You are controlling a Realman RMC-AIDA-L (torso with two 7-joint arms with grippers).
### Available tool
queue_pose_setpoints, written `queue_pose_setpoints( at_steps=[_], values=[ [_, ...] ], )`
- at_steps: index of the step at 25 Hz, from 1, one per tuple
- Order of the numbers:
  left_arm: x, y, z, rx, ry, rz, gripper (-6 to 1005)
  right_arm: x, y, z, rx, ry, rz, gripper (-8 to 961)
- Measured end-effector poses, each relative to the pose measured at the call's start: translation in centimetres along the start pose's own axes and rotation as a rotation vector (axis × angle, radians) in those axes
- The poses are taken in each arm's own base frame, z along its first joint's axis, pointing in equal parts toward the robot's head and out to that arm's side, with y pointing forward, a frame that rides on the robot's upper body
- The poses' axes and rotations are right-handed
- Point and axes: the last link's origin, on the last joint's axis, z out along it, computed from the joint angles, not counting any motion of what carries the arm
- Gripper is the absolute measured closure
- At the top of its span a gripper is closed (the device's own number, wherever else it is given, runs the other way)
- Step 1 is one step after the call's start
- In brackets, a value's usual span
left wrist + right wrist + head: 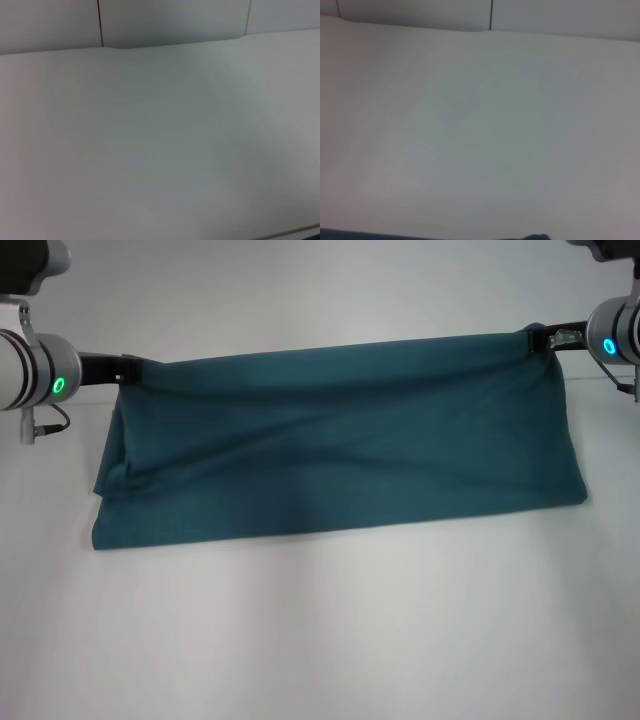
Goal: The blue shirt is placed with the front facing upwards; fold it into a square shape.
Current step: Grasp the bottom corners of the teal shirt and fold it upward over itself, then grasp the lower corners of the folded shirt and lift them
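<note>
Left gripper point(128, 369) is clamped on one top corner of the blue shirt point(340, 440), right gripper point(545, 339) pinching the other. The shirt is stretched wide between them, folded, its lower edge draping onto the white table point(330, 630).

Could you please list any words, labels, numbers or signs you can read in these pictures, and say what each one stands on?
None can be read. The shirt, held up at its top corners by the left gripper and the right gripper, shows only plain blue cloth, with no print or label facing the head camera. Both wrist views show mostly the bare white table.
</note>
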Motion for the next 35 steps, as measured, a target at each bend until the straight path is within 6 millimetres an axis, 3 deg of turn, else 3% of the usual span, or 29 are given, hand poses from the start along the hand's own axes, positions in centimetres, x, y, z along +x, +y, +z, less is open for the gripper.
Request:
queue_pose_setpoints(
  at_steps=[14,20,30,35],
  values=[
    [0.6,0.8,-0.1,-0.011,0.020,0.032,980,-0.3,-0.2,0.0,0.010,-0.016,-0.024,885],
    [0.7,1.1,0.0,-0.014,0.021,0.041,731,-1.1,-0.5,-0.1,0.020,-0.041,-0.029,857],
    [0.4,0.6,-0.2,-0.015,0.021,-0.047,459,-1.9,-1.3,-0.5,-0.012,-0.018,0.038,426],
    [0.4,-1.2,-1.5,-0.052,0.032,-0.234,330,-0.7,-1.8,-1.8,-0.173,-0.033,0.176,342]
  ],
)
